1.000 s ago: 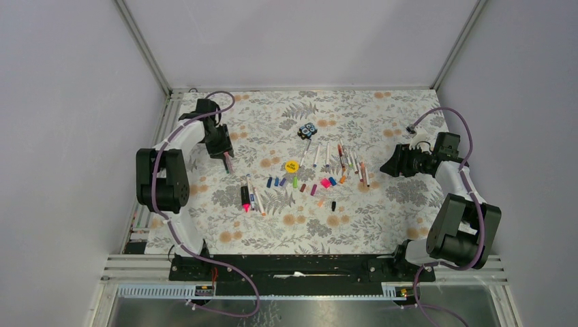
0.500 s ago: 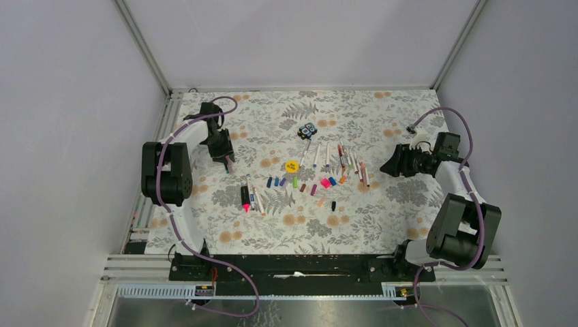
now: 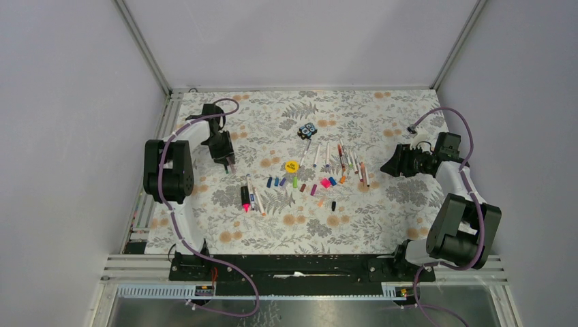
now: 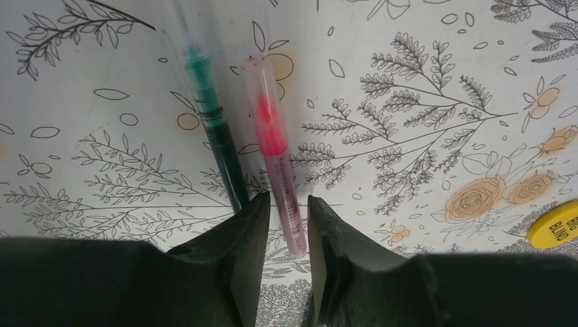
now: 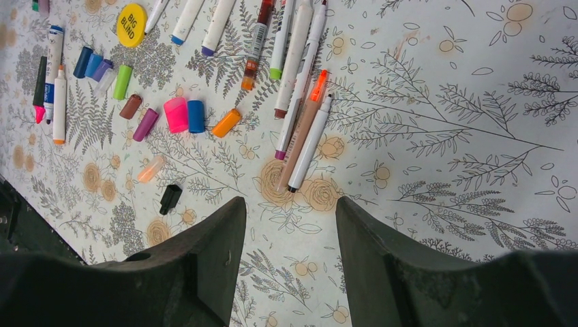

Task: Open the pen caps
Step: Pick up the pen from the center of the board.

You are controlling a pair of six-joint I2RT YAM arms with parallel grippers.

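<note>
My left gripper (image 4: 287,199) is low over the far left of the table (image 3: 409,122). Its jaws stand narrowly apart around the end of a pink pen (image 4: 272,143) with a clear cap. A slim gap shows on each side, and a green pen (image 4: 208,102) lies just left of it. In the top view the left gripper (image 3: 227,162) is apart from the main row of pens (image 3: 337,160). My right gripper (image 5: 292,203) is open and empty, hovering right of that pen row (image 5: 294,68). Loose pen caps lie in a line: green (image 5: 122,82), pink (image 5: 176,114), blue (image 5: 195,116), orange (image 5: 225,122), black (image 5: 170,198).
A flat yellow disc (image 3: 292,165) lies near the caps. A small black-and-blue block (image 3: 308,129) sits behind it. A pink-and-black highlighter (image 3: 245,197) and two thin pens lie front left. Metal frame rails border the table's left and back edges.
The left arm's elbow has swung slightly toward the back while its gripper stays over the two pens, fingers drawing closer together. The right arm has not moved.
</note>
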